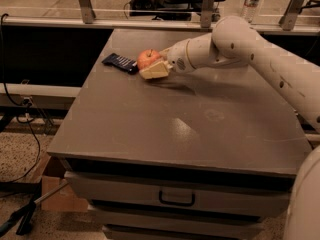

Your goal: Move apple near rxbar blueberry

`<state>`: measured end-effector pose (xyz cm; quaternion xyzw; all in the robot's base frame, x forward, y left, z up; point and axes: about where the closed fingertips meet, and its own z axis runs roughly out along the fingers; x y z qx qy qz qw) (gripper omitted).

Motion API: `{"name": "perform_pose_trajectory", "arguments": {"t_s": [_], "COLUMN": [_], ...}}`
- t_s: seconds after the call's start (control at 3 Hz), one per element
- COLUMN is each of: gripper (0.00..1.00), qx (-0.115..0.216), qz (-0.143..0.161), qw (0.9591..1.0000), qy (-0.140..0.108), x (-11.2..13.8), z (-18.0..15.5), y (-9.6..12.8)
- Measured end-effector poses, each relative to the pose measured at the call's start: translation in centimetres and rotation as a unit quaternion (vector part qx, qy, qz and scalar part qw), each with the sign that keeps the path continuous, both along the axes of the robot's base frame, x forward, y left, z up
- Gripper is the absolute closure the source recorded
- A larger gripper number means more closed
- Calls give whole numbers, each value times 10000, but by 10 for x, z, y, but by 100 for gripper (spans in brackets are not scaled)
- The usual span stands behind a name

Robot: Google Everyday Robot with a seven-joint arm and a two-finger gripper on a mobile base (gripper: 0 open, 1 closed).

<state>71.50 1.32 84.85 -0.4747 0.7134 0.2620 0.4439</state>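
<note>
- Arm point(260, 64): smooth off-white shell, rounded tubular links, bulbous joint, small dark holes along one link.
- Wrist point(187, 58): tapered, with a small dotted patch.
- Gripper point(151, 65): cream wedge fingers point(156, 71), at arm's tip, opening at apple point(147, 57).

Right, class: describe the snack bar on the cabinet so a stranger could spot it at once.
Start at the grey cabinet top and look to its far left part. There lies the rxbar blueberry, just left of the apple at the gripper's fingers. Unlike the round red apple, it is flat, rectangular and dark navy with pale print.
</note>
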Motion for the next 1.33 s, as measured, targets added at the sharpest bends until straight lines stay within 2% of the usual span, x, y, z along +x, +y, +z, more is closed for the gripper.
{"name": "perform_pose_trajectory", "arguments": {"t_s": [0.33,1.0,1.33], "gripper": [60,13,0], "qx": [-21,-22,37], "qz": [93,96,-8], "qw": [9996,9996,9998], "qy": [248,254,207], "x": [-7,-7,-18], "z": [-13,-9,-2], "y": [6,7,-6]}}
